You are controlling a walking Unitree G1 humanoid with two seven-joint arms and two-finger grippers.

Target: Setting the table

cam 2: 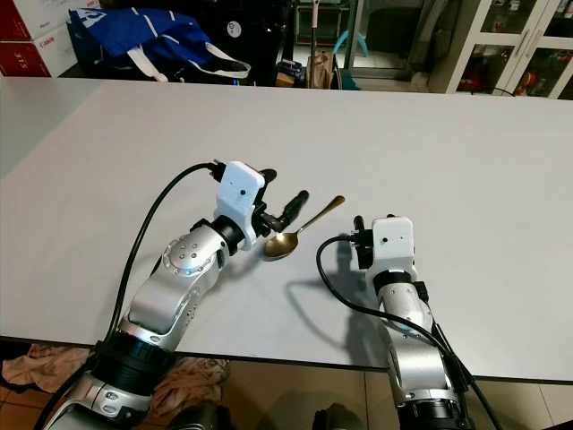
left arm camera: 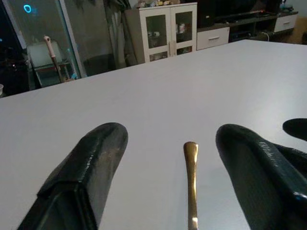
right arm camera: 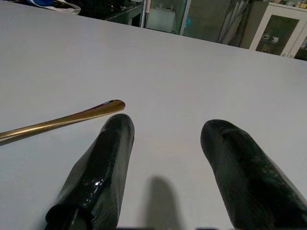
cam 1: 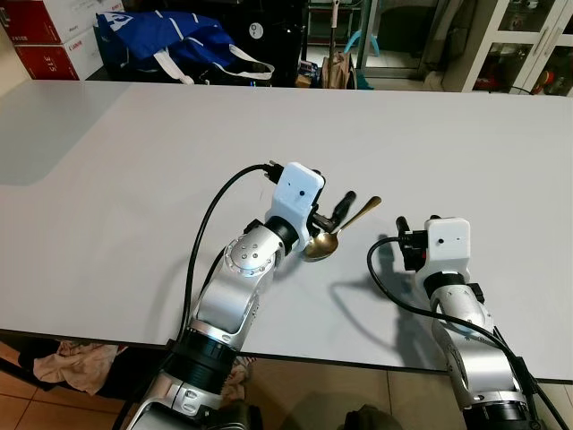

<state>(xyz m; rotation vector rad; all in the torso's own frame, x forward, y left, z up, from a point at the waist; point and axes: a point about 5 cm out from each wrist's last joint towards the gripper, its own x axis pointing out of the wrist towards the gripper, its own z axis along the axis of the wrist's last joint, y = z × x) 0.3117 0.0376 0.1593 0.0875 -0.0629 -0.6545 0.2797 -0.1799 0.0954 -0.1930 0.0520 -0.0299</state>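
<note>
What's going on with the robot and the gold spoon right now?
Left claw open, fingers well above the gold spoon, not gripping. Right claw open, beside the spoon's handle tip. Spoon flat on the white table. Nothing in the way.

A gold spoon (cam 1: 333, 235) lies on a plain white table (cam 1: 134, 179). Beyond the table sit a blue bag (cam 1: 166, 40) with white straps and red-and-white boxes (cam 1: 49, 36).

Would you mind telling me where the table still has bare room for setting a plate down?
The table is bare from its far edge down to the arms, and to both sides of them. The crowded spot is near the front edge: the gold spoon lies below the left end effector fingers, with the right end effector just beside its handle.
</note>
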